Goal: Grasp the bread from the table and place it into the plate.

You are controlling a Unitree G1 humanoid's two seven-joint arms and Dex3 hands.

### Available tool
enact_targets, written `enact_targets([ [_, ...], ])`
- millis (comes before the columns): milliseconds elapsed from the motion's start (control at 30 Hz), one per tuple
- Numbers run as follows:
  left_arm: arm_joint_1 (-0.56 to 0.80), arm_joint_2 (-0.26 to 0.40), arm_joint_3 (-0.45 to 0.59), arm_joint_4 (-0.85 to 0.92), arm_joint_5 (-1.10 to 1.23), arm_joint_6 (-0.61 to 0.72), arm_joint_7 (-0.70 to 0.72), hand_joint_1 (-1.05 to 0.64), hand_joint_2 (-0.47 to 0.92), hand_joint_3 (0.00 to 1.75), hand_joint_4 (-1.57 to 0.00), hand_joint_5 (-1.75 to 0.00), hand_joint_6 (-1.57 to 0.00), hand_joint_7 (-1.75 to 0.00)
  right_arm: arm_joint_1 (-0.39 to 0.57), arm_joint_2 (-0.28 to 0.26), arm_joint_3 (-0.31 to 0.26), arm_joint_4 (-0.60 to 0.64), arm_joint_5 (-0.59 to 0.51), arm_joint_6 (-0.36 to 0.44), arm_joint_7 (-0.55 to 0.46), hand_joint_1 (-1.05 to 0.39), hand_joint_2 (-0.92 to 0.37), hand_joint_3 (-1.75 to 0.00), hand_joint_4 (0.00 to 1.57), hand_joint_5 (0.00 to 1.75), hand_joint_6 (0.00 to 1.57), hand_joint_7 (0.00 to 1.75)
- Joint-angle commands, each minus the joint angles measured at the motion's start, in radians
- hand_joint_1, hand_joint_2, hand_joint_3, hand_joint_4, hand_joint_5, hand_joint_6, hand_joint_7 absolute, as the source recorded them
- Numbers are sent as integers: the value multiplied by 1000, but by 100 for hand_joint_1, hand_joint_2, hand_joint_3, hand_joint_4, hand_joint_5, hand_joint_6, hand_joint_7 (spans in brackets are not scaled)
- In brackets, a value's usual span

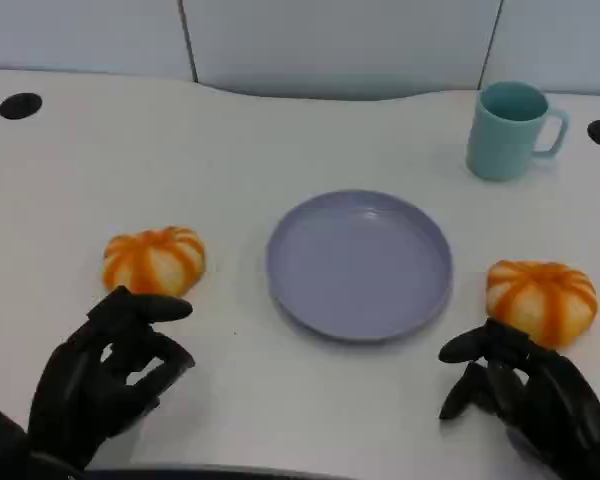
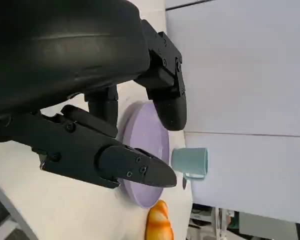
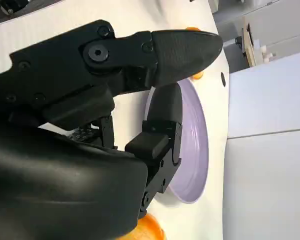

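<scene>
Two bread rolls lie on the bench: one (image 1: pixel 153 260) just ahead of the empty, loosely spread left robot hand (image 1: pixel 108 372), one (image 1: pixel 540 299) ahead of the right robot hand (image 1: pixel 515 390), likewise empty. Reaching comes next; the plate (image 1: pixel 359 265) waits between.

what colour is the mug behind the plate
The mug is light teal, clearest in the head view, beyond the lavender plate.

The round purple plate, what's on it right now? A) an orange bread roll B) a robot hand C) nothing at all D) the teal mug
C: in the head view the round purple plate lies bare, with one orange striped bread roll to its left, another to its right, and the teal mug standing apart behind it.
</scene>
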Motion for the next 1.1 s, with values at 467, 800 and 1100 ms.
enact_targets([
  [467,-35,285,-106,-220,689,-41,472,-72,92,14,-2,-121,-31,-40,14,-6,-2,-3,2,10,-12,-41,-92,-34,62,154,61,112],
  [800,-113,415,-205,-282,921,117,574,-78,92,12,-9,-66,-34,-6,22,-3,11,-21,-1,9,-20,-40,-92,-36,62,155,60,112],
  [1100,-253,468,-323,-181,978,240,542,-82,92,6,-9,-37,-26,0,24,-11,12,-22,4,14,-20,-42,-92,-35,60,156,60,114],
])
